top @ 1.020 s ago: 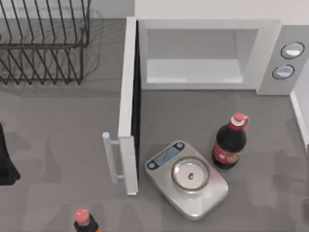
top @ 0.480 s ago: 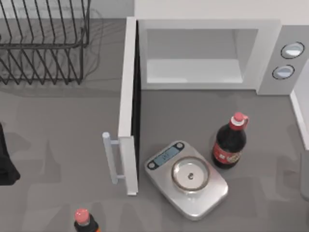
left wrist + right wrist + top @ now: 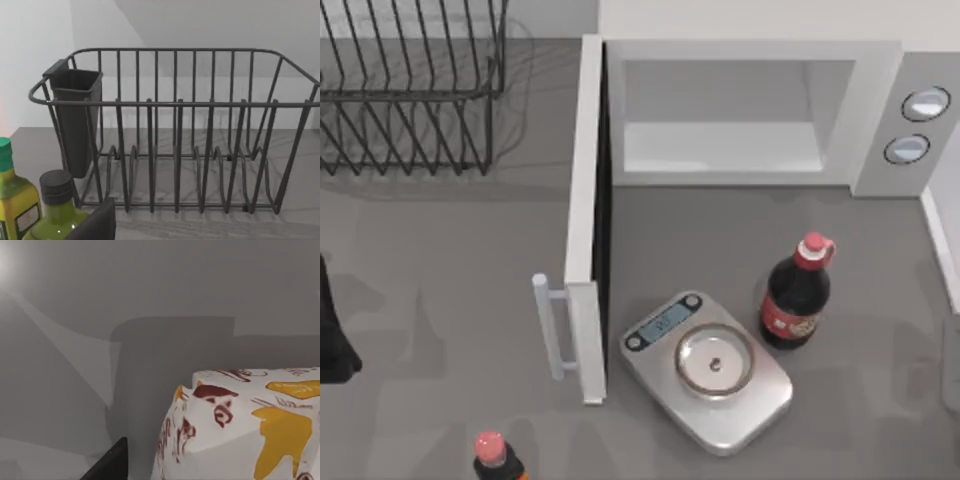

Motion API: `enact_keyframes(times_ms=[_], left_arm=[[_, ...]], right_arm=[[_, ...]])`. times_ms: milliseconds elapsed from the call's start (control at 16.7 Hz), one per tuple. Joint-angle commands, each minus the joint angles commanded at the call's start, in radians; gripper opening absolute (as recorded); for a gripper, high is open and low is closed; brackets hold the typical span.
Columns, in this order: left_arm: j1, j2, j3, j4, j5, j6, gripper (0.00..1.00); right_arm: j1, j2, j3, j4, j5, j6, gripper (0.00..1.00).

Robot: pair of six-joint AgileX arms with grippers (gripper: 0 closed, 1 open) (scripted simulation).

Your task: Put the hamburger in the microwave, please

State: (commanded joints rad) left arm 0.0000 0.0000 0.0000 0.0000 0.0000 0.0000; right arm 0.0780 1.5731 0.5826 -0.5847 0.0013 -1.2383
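The hamburger, in a white wrapper printed with red and yellow, lies on the grey surface close in front of my right wrist camera. A dark part of my right gripper shows beside it, apart from the wrapper. The white microwave stands at the back with its cavity bare and its door swung fully open toward the front, bar handle on the left face. My right arm shows as a grey sliver at the right edge. My left arm sits at the left edge.
A silver kitchen scale and a cola bottle stand in front of the microwave opening. Another red-capped bottle is at the front edge. A black wire dish rack fills the back left. Two green bottles stand near the left gripper.
A grey part of the right arm has come into the top view's right edge and shifted slightly toward the front. Everything else is unchanged.
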Motion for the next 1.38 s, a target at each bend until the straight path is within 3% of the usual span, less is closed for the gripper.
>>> enact_keyframes(times_ms=[420, 900, 960, 1140, 1380], left_arm=[[0.000, 0.000, 0.000, 0.000, 0.000, 0.000, 1.00], [0.000, 0.000, 0.000, 0.000, 0.000, 0.000, 1.00], [0.000, 0.000, 0.000, 0.000, 0.000, 0.000, 1.00], [0.000, 0.000, 0.000, 0.000, 0.000, 0.000, 1.00], [0.000, 0.000, 0.000, 0.000, 0.000, 0.000, 1.00]], right_arm=[[0.000, 0.000, 0.000, 0.000, 0.000, 0.000, 0.02], [0.000, 0.000, 0.000, 0.000, 0.000, 0.000, 0.00], [0.001, -0.070, 0.048, -0.110, 0.000, 0.024, 0.00], [0.000, -0.083, 0.082, -0.150, 0.000, 0.018, 0.00], [-0.004, -0.145, 0.193, -0.343, 0.000, 0.014, 0.00]])
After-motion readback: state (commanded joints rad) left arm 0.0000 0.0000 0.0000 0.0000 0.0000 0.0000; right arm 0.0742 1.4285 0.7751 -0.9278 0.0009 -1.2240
